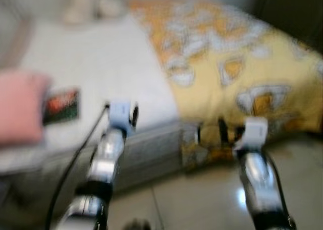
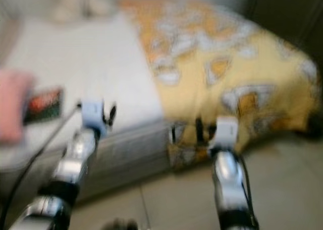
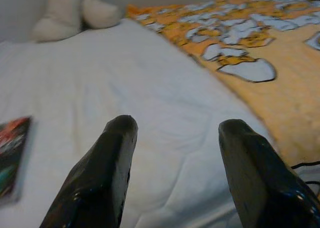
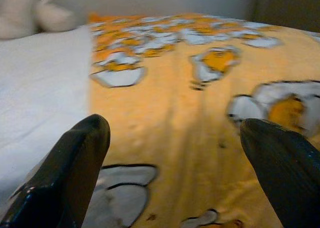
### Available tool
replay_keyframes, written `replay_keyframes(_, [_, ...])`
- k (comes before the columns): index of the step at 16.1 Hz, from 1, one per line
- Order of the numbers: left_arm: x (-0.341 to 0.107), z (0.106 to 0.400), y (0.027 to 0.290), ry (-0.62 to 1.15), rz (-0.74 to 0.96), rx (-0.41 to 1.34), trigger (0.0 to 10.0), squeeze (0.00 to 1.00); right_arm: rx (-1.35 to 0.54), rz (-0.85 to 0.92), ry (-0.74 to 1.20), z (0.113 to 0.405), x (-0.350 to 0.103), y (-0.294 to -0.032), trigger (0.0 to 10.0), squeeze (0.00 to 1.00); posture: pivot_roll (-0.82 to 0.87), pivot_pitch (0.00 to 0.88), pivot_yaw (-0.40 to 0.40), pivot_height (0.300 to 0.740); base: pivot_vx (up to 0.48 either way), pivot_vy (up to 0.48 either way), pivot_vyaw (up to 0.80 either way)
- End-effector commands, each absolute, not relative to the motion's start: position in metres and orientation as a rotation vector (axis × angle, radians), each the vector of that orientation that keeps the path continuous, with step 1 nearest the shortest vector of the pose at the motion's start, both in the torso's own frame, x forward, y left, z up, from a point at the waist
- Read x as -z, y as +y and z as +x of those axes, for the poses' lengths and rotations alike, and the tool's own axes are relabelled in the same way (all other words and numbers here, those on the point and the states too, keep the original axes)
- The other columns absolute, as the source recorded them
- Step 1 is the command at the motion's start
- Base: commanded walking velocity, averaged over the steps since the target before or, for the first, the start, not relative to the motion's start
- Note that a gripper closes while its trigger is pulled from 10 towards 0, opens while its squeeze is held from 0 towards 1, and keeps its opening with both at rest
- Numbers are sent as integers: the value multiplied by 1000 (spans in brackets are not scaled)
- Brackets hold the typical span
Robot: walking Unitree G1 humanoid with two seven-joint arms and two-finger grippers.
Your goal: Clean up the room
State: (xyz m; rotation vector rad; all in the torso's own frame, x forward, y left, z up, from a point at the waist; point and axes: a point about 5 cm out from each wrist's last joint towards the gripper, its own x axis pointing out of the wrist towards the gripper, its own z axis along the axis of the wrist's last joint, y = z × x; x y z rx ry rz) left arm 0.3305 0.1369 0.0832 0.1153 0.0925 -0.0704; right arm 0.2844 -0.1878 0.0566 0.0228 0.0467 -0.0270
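The soft yellow blanket printed with white-and-orange shapes [image 1: 242,73] lies rumpled over the robot's right part of the bed, its edge hanging over the foot toward the tiled floor [image 1: 202,194]. It looks light and limp, likely to sag and slide, so I judge the best hold to be a pinch on the hanging edge or a raised fold, not the flat middle. Beside it the white quilted mattress cover [image 3: 150,113] is bare. On it, toward the robot's left, lies a thin dark book or packet with red print [image 1: 61,106], stiff and flat, best lifted by an edge; near it is a blurred pink cushion [image 1: 19,111]. A cream plush toy [image 3: 70,13] sits at the far end. The right end effector [image 4: 175,153] hovers above the blanket, released and empty; the left end effector [image 3: 175,153] hangs likewise spread over the white cover.
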Motion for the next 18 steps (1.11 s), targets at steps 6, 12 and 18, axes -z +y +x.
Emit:
replay_keyframes(6, [-75,327,127,127,130,59,10000,0,-6,12,38,281,-59,-185,10000,0,3,0,62,740,0,-480,621])
replay_keyframes(12, [-74,326,130,124,85,42,10000,0,-11,22,52,275,-56,-187,10000,0,5,0,57,740,0,-240,599])
replay_keyframes(18, [-77,322,155,96,60,-38,10000,0,17,19,69,267,-53,-197,10000,0,15,0,48,740,132,0,487])
